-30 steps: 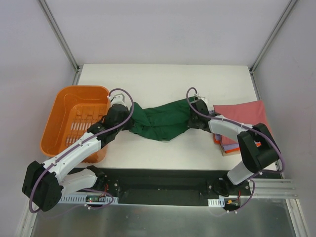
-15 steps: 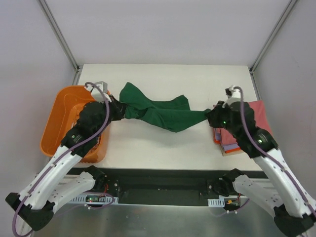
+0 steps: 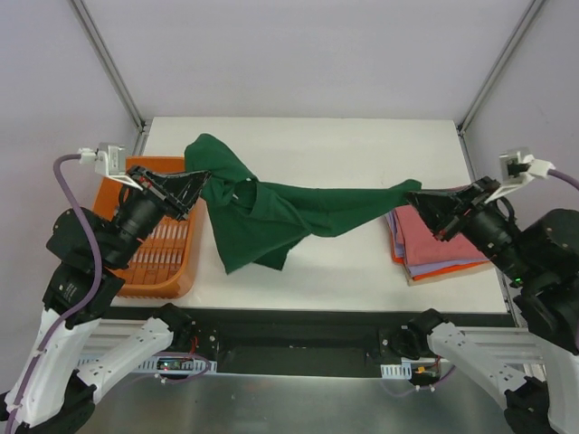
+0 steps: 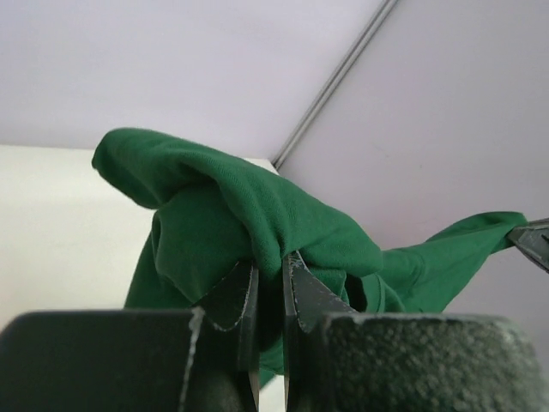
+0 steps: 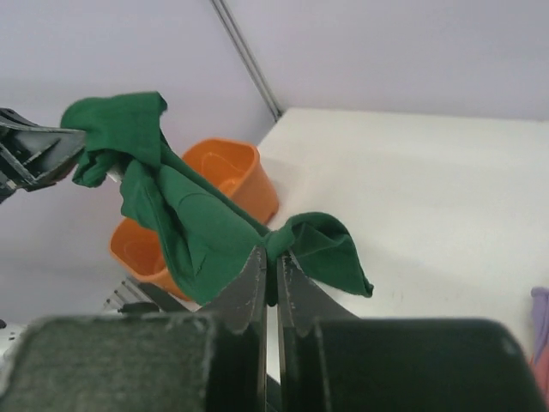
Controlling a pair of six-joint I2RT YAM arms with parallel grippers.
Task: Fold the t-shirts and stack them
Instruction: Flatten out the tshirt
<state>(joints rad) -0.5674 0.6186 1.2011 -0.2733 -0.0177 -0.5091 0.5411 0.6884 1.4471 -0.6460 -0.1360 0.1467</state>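
Bright even light, soft shadows, foregrounds blurred.

orange slotted basket (image 3: 163, 262) | on left edge of | white table (image 3: 344, 145)

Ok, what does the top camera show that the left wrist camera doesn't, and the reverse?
Only the top view shows the folded stack at the right and the orange basket at the left. Only the left wrist view shows the left gripper close up, jaws shut on a bunched fold of the green shirt. Both show that shirt strung between the two grippers, the right gripper pinching its far end.
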